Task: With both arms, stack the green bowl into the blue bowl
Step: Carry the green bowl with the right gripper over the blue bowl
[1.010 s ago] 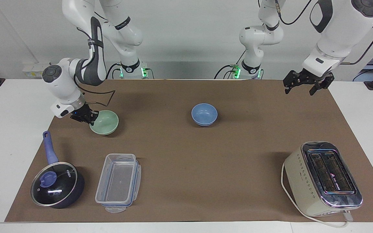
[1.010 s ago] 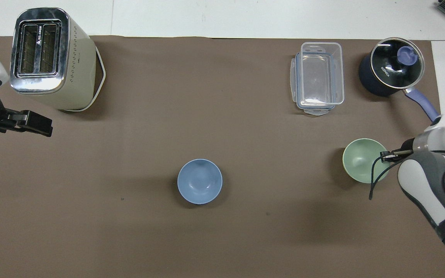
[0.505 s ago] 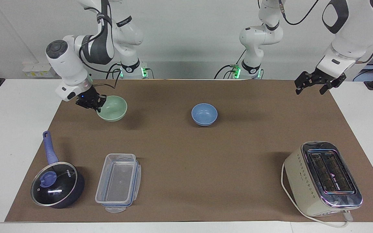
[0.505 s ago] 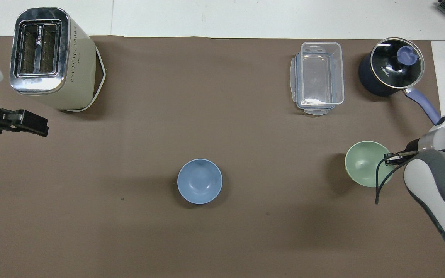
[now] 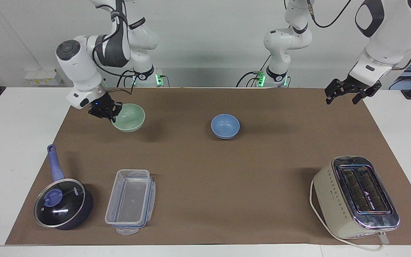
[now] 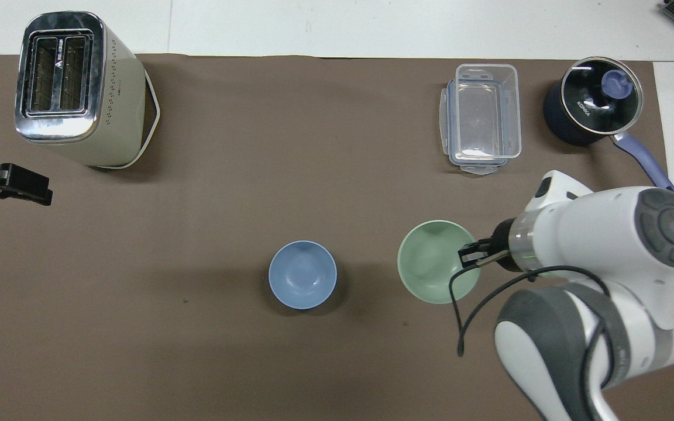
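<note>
The pale green bowl (image 5: 131,117) hangs in the air, gripped at its rim by my right gripper (image 5: 113,115), which is shut on it. In the overhead view the green bowl (image 6: 433,261) and the right gripper (image 6: 470,253) are over the mat beside the blue bowl (image 6: 302,274), toward the right arm's end. The blue bowl (image 5: 225,126) stands upright and empty near the middle of the brown mat (image 5: 227,171). My left gripper (image 5: 341,99) is open and empty, raised over the mat's edge at the left arm's end; it also shows in the overhead view (image 6: 31,188).
A cream toaster (image 5: 357,196) (image 6: 74,88) stands far from the robots at the left arm's end. A clear plastic container (image 5: 130,200) (image 6: 482,117) and a dark lidded pot with a blue handle (image 5: 62,207) (image 6: 591,108) stand far from the robots at the right arm's end.
My right gripper has lifted the green bowl off the mat and carried it toward the blue bowl. My left gripper has drawn back a little toward its end of the table.
</note>
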`<action>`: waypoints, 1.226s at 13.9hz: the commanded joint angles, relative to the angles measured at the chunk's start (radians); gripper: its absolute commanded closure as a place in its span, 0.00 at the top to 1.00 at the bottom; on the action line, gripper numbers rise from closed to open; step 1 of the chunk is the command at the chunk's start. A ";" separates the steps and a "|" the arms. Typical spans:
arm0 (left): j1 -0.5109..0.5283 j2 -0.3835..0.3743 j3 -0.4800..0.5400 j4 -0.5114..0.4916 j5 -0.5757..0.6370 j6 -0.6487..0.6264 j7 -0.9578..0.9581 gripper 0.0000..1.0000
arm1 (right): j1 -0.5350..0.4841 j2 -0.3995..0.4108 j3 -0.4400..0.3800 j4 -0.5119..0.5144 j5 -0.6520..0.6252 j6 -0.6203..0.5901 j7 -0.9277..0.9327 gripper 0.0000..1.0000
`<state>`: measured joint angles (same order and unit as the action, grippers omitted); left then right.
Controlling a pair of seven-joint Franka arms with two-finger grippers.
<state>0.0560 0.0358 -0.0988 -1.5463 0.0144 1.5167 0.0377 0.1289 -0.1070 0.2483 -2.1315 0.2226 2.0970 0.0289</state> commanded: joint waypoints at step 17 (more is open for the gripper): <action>0.004 0.003 -0.004 0.012 0.015 -0.021 0.001 1.00 | 0.278 0.313 -0.007 0.062 -0.107 0.321 0.293 0.00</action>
<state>0.0560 0.0358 -0.0988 -1.5463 0.0144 1.5166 0.0377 0.4049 0.1997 0.2460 -2.0693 0.1692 2.4016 0.2875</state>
